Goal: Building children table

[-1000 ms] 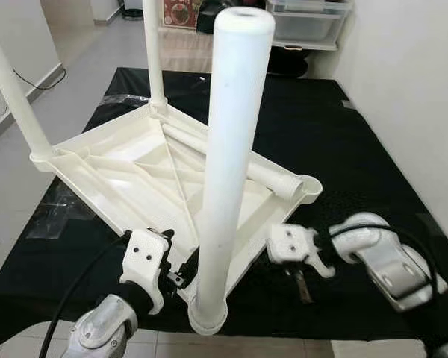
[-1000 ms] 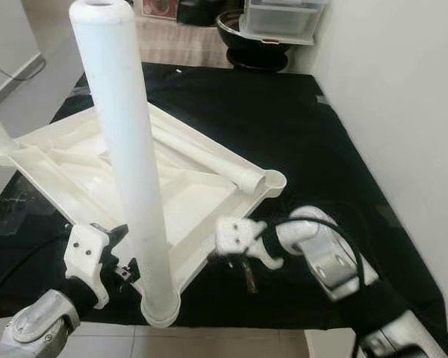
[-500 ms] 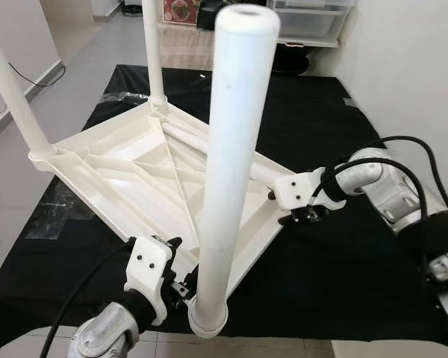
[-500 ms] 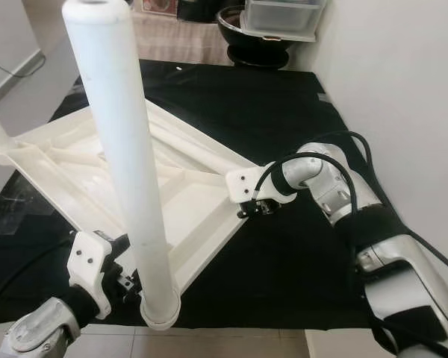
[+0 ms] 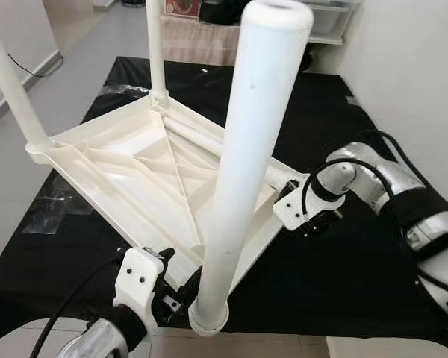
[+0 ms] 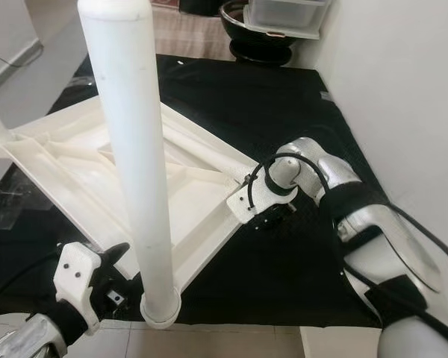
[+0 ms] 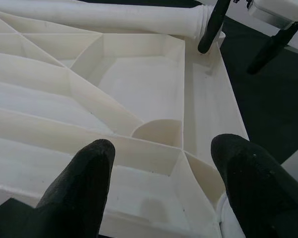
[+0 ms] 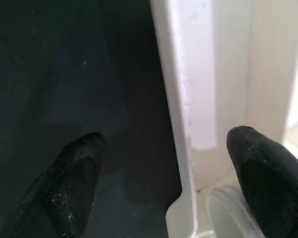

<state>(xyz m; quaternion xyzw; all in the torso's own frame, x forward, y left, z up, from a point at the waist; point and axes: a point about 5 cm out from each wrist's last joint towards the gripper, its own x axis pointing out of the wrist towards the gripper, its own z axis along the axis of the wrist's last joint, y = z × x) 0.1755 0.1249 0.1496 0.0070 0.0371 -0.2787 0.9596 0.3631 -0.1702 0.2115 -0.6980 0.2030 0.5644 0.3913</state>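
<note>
A white plastic table (image 5: 119, 160) lies upside down on a black mat, its ribbed underside facing up. Three legs stand upright in its corners: a near leg (image 5: 246, 164), a far leg (image 5: 155, 45) and a left leg (image 5: 11, 82). A loose leg (image 5: 198, 136) lies across the underside, its end near the right corner. My right gripper (image 6: 270, 216) is open at that right corner, the table's rim (image 8: 184, 114) between its fingers. My left gripper (image 5: 173, 300) is open low beside the near leg's base, facing the ribs (image 7: 139, 99).
The black mat (image 5: 358, 261) covers a raised work table under the white table, with bare mat to the right. A white wall (image 5: 418, 67) runs close along the right. Storage bins (image 6: 284, 15) and a dark bowl (image 6: 243, 19) stand at the back. Tiled floor (image 5: 30, 224) lies to the left.
My right arm has swung from the table's front edge up to its right corner, where its fingers now straddle the rim. The left gripper has sunk slightly; the view has shifted a little.
</note>
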